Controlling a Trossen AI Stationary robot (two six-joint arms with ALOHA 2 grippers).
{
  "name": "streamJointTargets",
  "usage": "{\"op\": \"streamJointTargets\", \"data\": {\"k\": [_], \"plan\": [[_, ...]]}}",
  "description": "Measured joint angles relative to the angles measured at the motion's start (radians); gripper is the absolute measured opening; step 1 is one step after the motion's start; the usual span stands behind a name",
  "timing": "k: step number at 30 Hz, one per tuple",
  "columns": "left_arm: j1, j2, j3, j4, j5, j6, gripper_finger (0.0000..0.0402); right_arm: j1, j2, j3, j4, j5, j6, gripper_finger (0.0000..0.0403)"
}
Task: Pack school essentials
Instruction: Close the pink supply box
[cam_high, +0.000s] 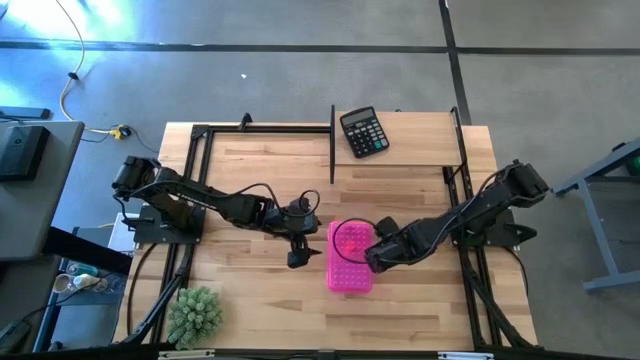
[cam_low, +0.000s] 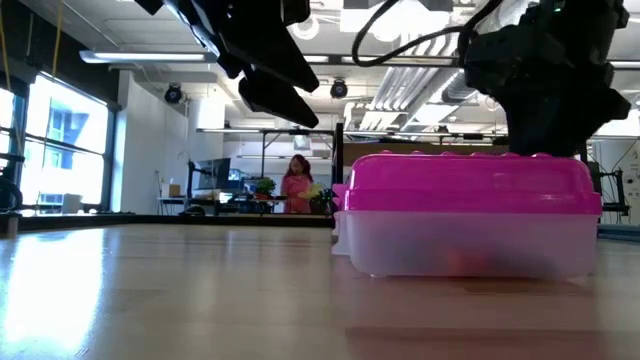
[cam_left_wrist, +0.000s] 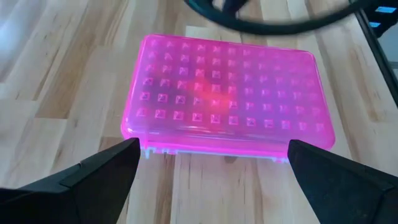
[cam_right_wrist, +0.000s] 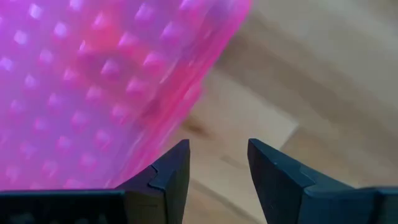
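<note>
A pink-lidded clear case (cam_high: 350, 258) lies flat, lid closed, on the wooden table (cam_high: 420, 310), near its middle. Through the lid in the left wrist view a reddish shape shows inside; what it is cannot be told. In the low view something reddish also shows through the clear base (cam_low: 465, 245).

The left gripper (cam_high: 297, 252) hangs just beside the case's left edge, above the table and not touching it; its two fingers (cam_left_wrist: 93, 180) are spread wide, but less wide than the case's short side.

The right gripper (cam_high: 374, 256) sits at the case's right edge, partly over the lid. Its fingers (cam_right_wrist: 165, 177) stand a little apart with nothing between them, only bare wood showing in the gap.

A black calculator (cam_high: 363, 132) lies at the far edge, and a green spiky plant (cam_high: 194, 314) at the near left corner. A person (cam_low: 297, 184) stands far off in the room.
</note>
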Motion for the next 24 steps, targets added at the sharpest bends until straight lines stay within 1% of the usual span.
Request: {"op": "streamJointTargets", "data": {"k": [6, 9, 12, 18, 24], "plan": [[-0.001, 0.000, 0.000, -0.027, -0.007, -0.009, 0.0400, 0.035, 0.062, 0.000, 0.089, -0.094, 0.003, 0.0153], [0.003, -0.007, -0.001, -0.069, -0.010, -0.014, 0.0400, 0.055, 0.090, -0.001, 0.112, -0.123, 0.026, 0.0153], [0.003, -0.023, -0.001, -0.113, -0.034, -0.026, 0.0400, 0.077, 0.105, -0.001, 0.140, -0.146, 0.045, 0.0153], [0.006, -0.088, -0.002, -0.214, -0.099, -0.026, 0.0400, 0.108, 0.121, -0.001, 0.245, -0.150, 0.061, 0.0153], [0.032, -0.162, 0.000, -0.286, -0.102, -0.009, 0.0400, 0.092, 0.185, -0.001, 0.372, -0.164, 0.030, 0.0153]]}}
